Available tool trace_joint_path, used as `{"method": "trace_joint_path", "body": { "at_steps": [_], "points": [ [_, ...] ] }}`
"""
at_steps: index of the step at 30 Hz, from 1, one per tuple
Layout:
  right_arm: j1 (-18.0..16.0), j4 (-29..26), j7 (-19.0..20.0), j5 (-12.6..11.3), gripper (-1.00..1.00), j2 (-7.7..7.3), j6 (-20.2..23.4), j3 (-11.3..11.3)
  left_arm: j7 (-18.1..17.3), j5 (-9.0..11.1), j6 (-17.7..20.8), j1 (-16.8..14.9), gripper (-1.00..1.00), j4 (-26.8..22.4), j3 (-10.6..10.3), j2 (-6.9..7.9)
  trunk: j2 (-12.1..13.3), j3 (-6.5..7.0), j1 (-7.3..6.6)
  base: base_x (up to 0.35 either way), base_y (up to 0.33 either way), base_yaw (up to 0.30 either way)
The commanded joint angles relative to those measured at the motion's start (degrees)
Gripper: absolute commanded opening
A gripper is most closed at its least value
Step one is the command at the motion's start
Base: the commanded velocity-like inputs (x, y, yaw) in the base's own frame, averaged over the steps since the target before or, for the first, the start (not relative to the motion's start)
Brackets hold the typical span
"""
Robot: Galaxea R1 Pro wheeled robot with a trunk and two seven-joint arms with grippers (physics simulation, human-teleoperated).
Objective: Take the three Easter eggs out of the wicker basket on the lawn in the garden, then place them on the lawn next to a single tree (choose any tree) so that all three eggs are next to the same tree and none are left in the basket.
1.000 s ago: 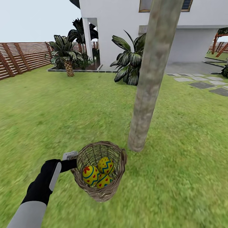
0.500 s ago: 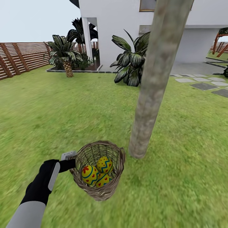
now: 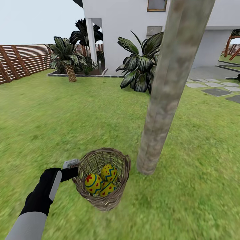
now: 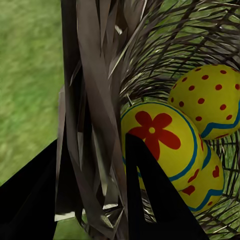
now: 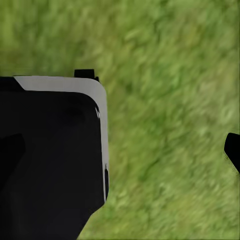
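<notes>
Brown wicker basket [image 3: 101,180] held beside the tree [image 3: 166,96] on the lawn [image 3: 50,116].
The left gripper [image 4: 90,200] clamps the basket's near-left rim, one finger either side of the weave. All three Easter eggs [image 3: 100,181] sit inside. Whether the right gripper [image 5: 165,150] is open or closed, I cannot tell.

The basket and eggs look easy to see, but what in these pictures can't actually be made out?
- Third egg: head view, partly hidden by the other two eggs.
- Tree: head view, crown cut off by the top edge.
- Left gripper: left wrist view, one finger either side of the wicker basket wall, which hides the actual contact.
- Right gripper: right wrist view, a dark tip at the right edge over blurred lawn, another at the left edge against a large black part; opening unclear.
</notes>
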Motion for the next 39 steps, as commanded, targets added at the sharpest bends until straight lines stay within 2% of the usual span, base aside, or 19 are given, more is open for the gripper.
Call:
{"method": "trace_joint_path", "body": {
  "at_steps": [1, 5, 8, 10, 13, 17, 23, 28, 29, 31, 37, 38, 39],
  "points": [
    [-0.1, 0.2, -0.1, -0.4, 1.00, 0.01, -0.4, 0.4, 0.0, 0.8, 0.3, 0.0, -1.00, 0.0, 0.1, 0.31, -0.1, -0.10, 0.06, 0.329, 0.000, 0.000],
    [-0.1, 0.3, -0.1, -0.4, 1.00, 0.01, -0.4, 0.4, 0.0, 0.8, 0.3, 0.0, -1.00, -0.1, 0.1, 0.81, -0.1, -0.10, 0.06, 0.329, 0.000, 0.000],
    [-0.1, 0.2, -0.1, -0.4, 1.00, 0.01, -0.4, 0.4, 0.0, 0.7, 0.3, 0.0, -1.00, -0.1, 2.4, 0.91, -0.1, -0.10, 0.06, 0.329, 0.000, 0.000],
    [-0.1, 0.3, -0.1, -0.4, 1.00, 0.01, -0.4, 0.4, 0.0, 0.6, 0.2, 0.0, -1.00, -0.1, 3.0, 0.96, -0.1, -0.10, 0.06, 0.329, 0.000, 0.000],
    [-0.1, 0.3, -0.1, -0.4, 1.00, 0.03, -0.4, 0.4, 0.0, 0.8, 0.2, 0.0, -1.00, -0.1, 3.1, 2.26, -0.1, -0.10, 0.06, 0.329, 0.000, 0.000],
    [-1.4, -0.5, -0.7, 0.4, 1.00, 0.73, -1.0, 1.7, 0.1, -1.3, 0.9, 1.3, -1.00, -0.5, 2.7, 2.37, -0.1, -0.10, 0.06, 0.000, 0.000, 0.000],
    [-3.4, -1.2, -1.0, 2.2, 1.00, -1.21, -1.5, 3.7, 0.1, -3.4, 2.0, 3.3, -1.00, -2.2, 2.7, 2.67, -0.1, -0.10, 0.06, 0.000, 0.000, 0.000],
    [-3.5, -1.3, -1.0, 2.2, 1.00, -1.22, -1.5, 3.8, 0.0, -4.8, 2.4, 4.7, -1.00, -2.4, 2.7, 2.67, -0.1, -0.10, 0.06, 0.000, 0.000, 0.000],
    [-3.5, -1.3, -1.0, 2.2, 1.00, -1.22, -1.5, 3.8, -0.1, 0.2, 2.4, 4.7, -1.00, -2.4, 2.7, 2.67, -0.1, -0.10, 0.06, 0.000, 0.000, 0.000],
    [-3.5, -1.3, -1.0, 2.2, 1.00, -1.22, -1.5, 3.8, -0.2, 0.3, 2.4, 4.7, -1.00, -2.4, 2.7, 2.67, -0.1, -0.10, 0.06, 0.000, 0.000, 0.000],
    [-3.6, -1.3, -0.9, 2.2, 1.00, -1.36, -1.6, 3.8, -0.2, 0.3, 2.4, 4.7, -1.00, -2.5, 2.9, 2.67, -2.5, -1.18, 1.38, 0.000, 0.000, 0.000],
    [-3.6, -1.6, -0.7, 2.2, 1.00, -1.75, -1.9, 3.7, -0.2, 0.3, 2.4, 4.7, -1.00, -2.5, 2.9, 2.67, -2.9, -1.36, 1.60, 0.000, 0.000, 0.000],
    [-3.6, -1.7, -0.5, 1.9, 1.00, -2.84, -2.1, 3.5, -0.2, 0.3, 2.4, 4.7, -1.00, -2.5, 2.9, 2.67, -3.3, -1.54, 1.82, 0.000, 0.000, 0.000]
  ]
}}
